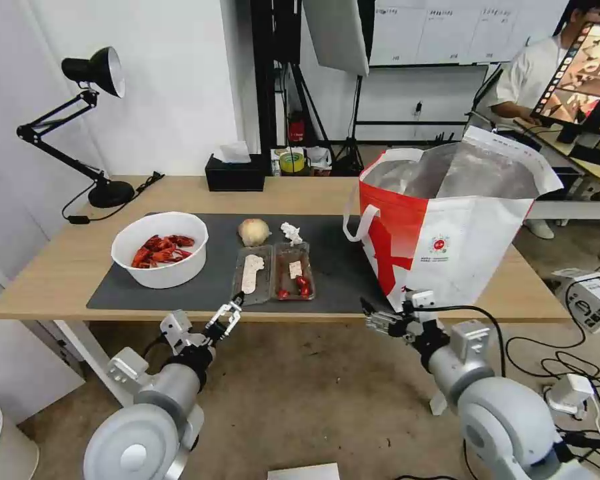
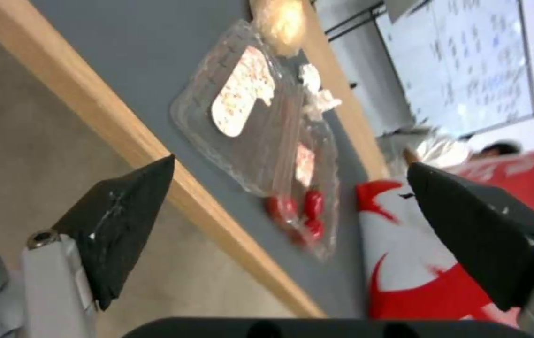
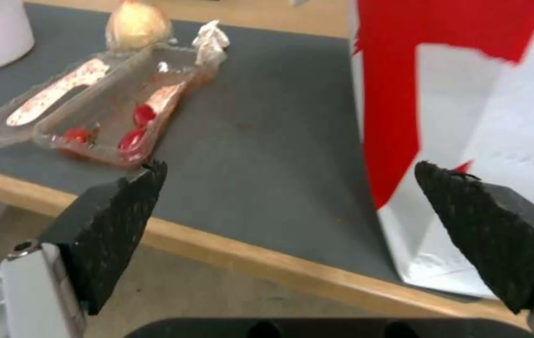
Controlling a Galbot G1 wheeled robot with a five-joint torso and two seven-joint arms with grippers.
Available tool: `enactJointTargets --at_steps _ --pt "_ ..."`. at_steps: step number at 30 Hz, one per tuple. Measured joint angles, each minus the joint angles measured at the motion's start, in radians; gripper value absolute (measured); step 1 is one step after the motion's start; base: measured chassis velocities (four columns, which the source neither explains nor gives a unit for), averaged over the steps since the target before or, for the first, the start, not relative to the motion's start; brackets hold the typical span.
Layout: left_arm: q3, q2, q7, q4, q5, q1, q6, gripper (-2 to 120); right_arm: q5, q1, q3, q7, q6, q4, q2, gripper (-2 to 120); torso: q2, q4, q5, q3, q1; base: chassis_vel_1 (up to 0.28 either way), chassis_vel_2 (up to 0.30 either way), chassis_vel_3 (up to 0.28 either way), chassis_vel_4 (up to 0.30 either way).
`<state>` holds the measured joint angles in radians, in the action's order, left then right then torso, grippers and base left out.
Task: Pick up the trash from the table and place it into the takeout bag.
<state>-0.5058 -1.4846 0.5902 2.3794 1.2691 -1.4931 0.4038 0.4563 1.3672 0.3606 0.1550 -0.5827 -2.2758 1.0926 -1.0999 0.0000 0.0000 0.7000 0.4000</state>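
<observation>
Light wood formed the table [image 1: 67, 267], and a dark grey mat [image 1: 340, 267] was spread across its middle. On the mat, left of centre in the head view, a white bowl [image 1: 160, 248] of red crayfish shells was seen. To its right lay a clear two-compartment tray [image 1: 273, 272] with scraps, and just behind the tray a beige ball [image 1: 254, 231] and a crumpled tissue [image 1: 291, 233] were placed side by side. The white and red takeout bag [image 1: 447, 227] stood upright at the right of the frame, its foil-lined mouth open. A black tissue box [image 1: 235, 173] was set at the table's far edge, with a black desk lamp [image 1: 80, 120] at upper left.

The left claw [image 1: 225, 319] was held open at the table's near edge, just before the tray and not touching it. The right claw [image 1: 379, 320] was likewise spread open, empty, low at the near edge before the bag's bottom corner.
</observation>
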Motion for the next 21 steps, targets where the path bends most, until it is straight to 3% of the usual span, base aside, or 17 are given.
enactJointTargets --at_steps 4,8,21 --pt "-0.004 -0.025 0.051 0.008 0.086 0.010 -0.016 100 0.000 -0.016 -0.024 0.003 0.001 0.014 -0.003 100 0.000 0.0001 0.0001 0.000 0.000 0.000 0.000 0.000 0.000" --pt "0.007 -0.037 0.060 0.008 0.122 0.016 -0.017 100 0.000 -0.019 -0.029 0.004 0.008 0.017 -0.004 100 0.000 0.0000 0.0000 0.000 0.000 0.000 0.000 0.000 0.000" --pt "0.044 -0.063 0.069 -0.027 0.135 0.063 -0.021 100 0.003 -0.019 -0.038 0.001 0.060 0.022 -0.005 100 0.000 0.0001 0.0000 0.000 0.000 0.000 0.000 0.000 0.000"
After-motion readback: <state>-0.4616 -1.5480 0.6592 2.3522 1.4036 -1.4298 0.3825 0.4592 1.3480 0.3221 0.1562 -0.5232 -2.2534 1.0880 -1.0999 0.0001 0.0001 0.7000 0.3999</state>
